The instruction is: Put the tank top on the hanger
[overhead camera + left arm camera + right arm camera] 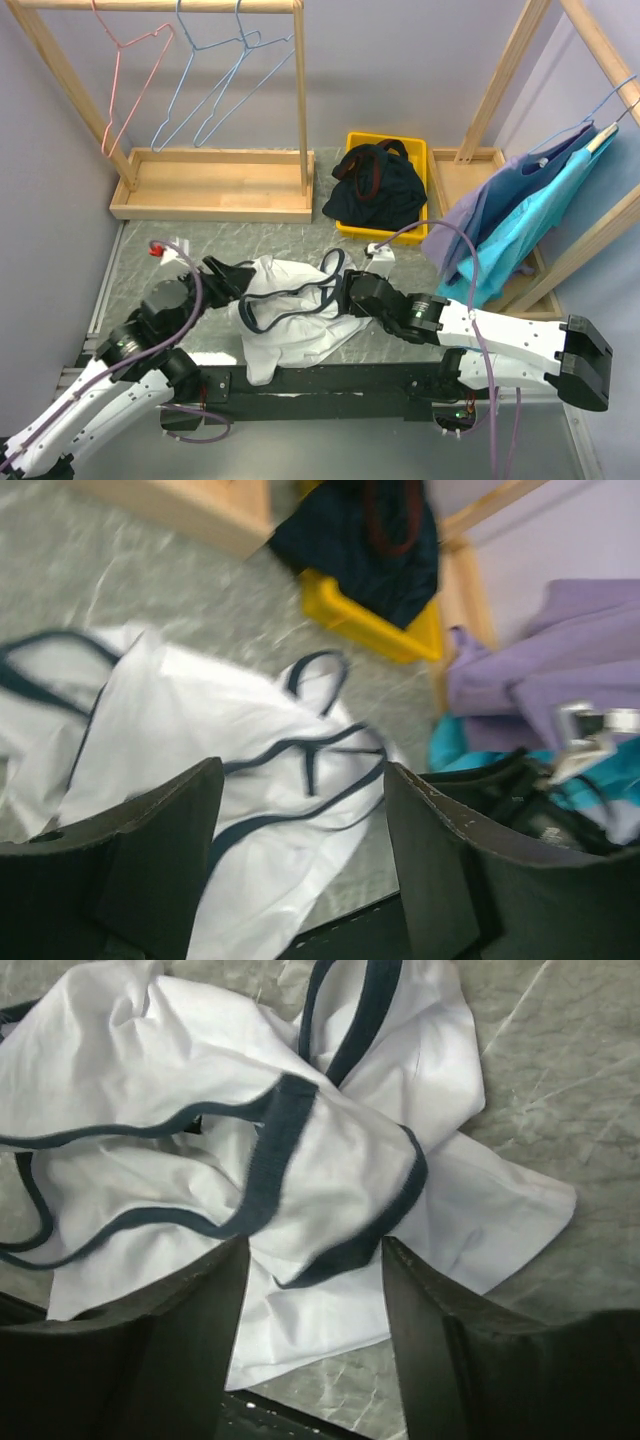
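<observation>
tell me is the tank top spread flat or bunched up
Bunched up: the tank top lies crumpled on the table, its navy-trimmed straps looped over folded fabric.

Soft cloth, hard wood

The tank top [300, 310] is soft, crinkly cloth; the desk [200, 240] looks like smooth marble; the rack [215, 185] is plain wood.

— Where on the table? Lying crumpled at the near middle, the white tank top with navy trim [290, 310], between the left gripper [232, 278] and the right gripper [342, 292].

— And behind? Far left, three wire hangers [215, 85] hanging on the wooden rack [210, 185]; right of that, a yellow bin [385, 190] holding a dark navy garment [378, 185]; farther right, teal and purple shirts [520, 215] hanging.
</observation>
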Robot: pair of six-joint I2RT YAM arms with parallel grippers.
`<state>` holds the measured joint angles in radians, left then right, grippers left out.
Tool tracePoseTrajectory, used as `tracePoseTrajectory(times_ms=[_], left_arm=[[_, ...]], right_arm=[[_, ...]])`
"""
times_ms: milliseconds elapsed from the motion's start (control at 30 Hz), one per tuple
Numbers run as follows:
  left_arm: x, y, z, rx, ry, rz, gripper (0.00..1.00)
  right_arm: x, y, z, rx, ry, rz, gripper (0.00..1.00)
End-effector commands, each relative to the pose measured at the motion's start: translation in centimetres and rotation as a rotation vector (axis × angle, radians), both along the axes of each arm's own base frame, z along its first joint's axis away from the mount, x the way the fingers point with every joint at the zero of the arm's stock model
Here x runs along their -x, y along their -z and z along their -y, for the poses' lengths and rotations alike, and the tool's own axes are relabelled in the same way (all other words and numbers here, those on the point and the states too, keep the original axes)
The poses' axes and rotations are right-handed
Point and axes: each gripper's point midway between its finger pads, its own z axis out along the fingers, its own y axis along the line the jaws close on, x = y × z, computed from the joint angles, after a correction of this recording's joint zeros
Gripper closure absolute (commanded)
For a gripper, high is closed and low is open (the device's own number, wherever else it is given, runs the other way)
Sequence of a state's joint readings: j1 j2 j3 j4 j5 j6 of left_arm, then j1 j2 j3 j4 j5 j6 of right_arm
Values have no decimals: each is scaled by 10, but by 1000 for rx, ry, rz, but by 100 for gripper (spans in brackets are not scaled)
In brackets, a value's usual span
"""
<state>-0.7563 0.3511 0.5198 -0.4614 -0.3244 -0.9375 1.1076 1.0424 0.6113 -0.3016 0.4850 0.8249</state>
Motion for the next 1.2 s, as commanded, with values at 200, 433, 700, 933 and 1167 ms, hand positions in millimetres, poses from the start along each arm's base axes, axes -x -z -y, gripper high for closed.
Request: tracePoseTrajectory(times_ms=[200, 433, 700, 933, 1167], left_arm=[[3, -191, -21, 40, -18, 351, 25], [-38, -300, -35, -100, -209, 561, 21], [-78, -375, -20, -362, -243, 710, 17], [-150, -366, -7, -479, -30, 667, 14], [-190, -337, -5, -556, 110, 625, 11]], right_arm=[[-13, -73, -2, -30, 38, 94, 17], [-19, -90, -25, 48, -17, 74, 13], [-27, -102, -62, 56, -115, 84, 13], [-29, -112, -81, 76, -201, 99, 16], [-28, -114, -83, 93, -230, 91, 17]])
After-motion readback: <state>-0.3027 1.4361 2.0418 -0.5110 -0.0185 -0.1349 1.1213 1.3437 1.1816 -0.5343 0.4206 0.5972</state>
